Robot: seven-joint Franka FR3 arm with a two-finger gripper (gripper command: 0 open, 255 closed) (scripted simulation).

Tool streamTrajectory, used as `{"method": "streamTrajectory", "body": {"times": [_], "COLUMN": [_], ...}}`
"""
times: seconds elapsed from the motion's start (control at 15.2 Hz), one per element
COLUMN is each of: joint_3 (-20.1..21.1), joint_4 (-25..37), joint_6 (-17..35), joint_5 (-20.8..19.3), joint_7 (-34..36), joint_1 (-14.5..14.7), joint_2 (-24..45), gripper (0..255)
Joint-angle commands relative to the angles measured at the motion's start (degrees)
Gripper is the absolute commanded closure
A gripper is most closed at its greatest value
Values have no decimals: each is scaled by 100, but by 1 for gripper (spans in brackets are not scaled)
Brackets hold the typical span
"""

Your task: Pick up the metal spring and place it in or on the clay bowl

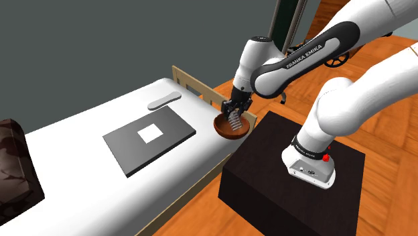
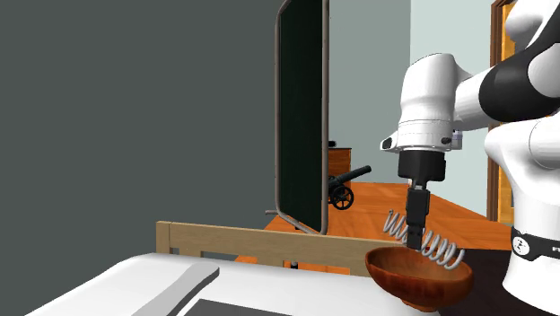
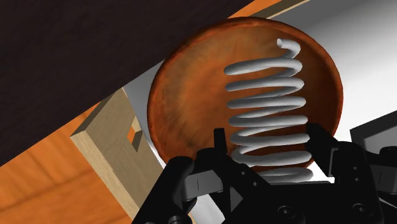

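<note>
**Spring hanging over the bowl, clamped in the fingers**

We are looking at the black gripper (image 1: 234, 109) reaching down over the reddish-brown bowl (image 1: 221, 127). The bowl is sitting at the corner of the white bed (image 1: 100, 194), just beside the dark stand (image 1: 268, 174) and close to the pale wooden bed frame (image 1: 194, 84).

The fingers are clenching the grey spring (image 1: 234, 121) across its coils, and we are seeing this most plainly in the wrist view. There the two fingers of the gripper (image 3: 270, 137) are pressing on the coils from either side, while the free end of the spring (image 3: 267, 95) is stretching out in front of the hollow of the bowl (image 3: 191, 95).

In the second exterior view the gripper (image 2: 415, 235) is pointing straight down. The spring (image 2: 440, 247) is lying tilted, and its lower end is dipping past the rim of the bowl (image 2: 417, 274). We cannot tell whether it is touching the inside.

Farther along the bed, a grey board (image 1: 127, 151) with a white square (image 1: 150, 133) is lying flat, and a small white oblong piece (image 1: 164, 100) is resting beyond it. Behind the bed frame (image 2: 251, 242), a dark screen (image 2: 301, 108) is standing upright in a metal frame, and a small black cannon (image 2: 345, 187) is sitting on the orange wooden floor (image 1: 388, 121).
</note>
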Motion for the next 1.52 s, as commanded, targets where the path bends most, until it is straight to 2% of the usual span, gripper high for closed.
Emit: {"method": "streamTrajectory", "body": {"times": [0.0, 0.59, 0.66, 0.99, 1.25, 1.45], "joint_3": [-1, -3, -3, -3, -58, -60], "joint_4": [-62, -76, -76, -77, 113, 113], "joint_6": [278, 362, 362, 362, -886, -886], "joint_5": [51, 67, 68, 68, -150, -152], "joint_7": [-38, -50, -50, -50, 49, 51], "joint_1": [32, 43, 43, 43, -99, -97], "joint_2": [209, 279, 279, 278, -777, -778], "gripper": [255, 255, 0, 0, 0, 0]}}
